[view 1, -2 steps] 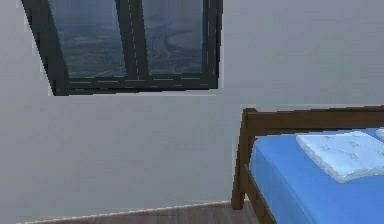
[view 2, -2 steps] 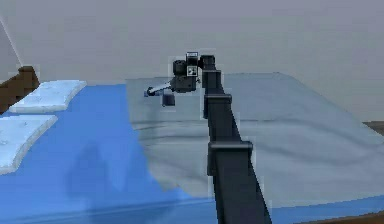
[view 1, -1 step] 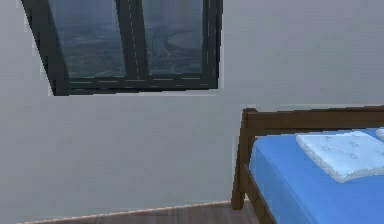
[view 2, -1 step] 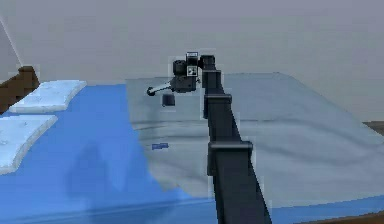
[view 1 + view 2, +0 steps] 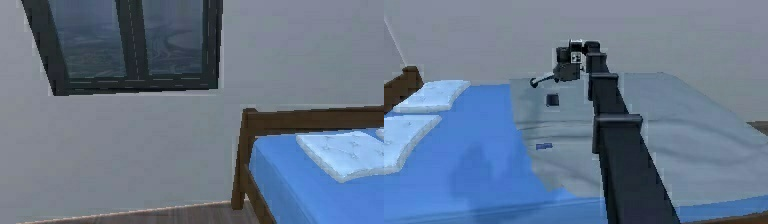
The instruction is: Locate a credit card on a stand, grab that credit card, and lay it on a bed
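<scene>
Nearest, my arm (image 5: 619,150), a dark square bar, crosses the bed (image 5: 474,170), its blue sheet and grey blanket soft. Farther out a small dark flat patch, perhaps the credit card (image 5: 552,99), shows just below my fingers (image 5: 544,78). Whether they hold anything I cannot tell. I expect it light, stiff and slick, best taken by its long edges.

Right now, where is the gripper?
The gripper shows upper-middle in the arm side view, at the arm's far end, against the bed's grey cover, right of the white pillows.
</scene>
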Available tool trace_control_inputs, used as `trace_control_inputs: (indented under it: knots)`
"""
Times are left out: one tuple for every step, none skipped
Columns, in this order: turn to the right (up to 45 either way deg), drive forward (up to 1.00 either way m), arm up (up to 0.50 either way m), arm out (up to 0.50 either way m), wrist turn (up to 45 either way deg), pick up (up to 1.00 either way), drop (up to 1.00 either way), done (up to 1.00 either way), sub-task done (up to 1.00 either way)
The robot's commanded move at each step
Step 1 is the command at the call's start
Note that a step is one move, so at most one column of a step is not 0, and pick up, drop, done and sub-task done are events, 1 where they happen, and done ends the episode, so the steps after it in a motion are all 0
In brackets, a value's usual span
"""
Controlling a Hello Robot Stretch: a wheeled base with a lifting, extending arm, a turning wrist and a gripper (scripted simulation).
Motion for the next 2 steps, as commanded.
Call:
trace_control_inputs:
  knots:
    - [0.0, 0.0, 0.0, -0.08, 0.0, 0.0, 0.0, 0.0, 0.0]
    - [0.0, 0.0, 0.0, 0.0, 0.0, 0.0, 0.0, 1.0, 0.0]
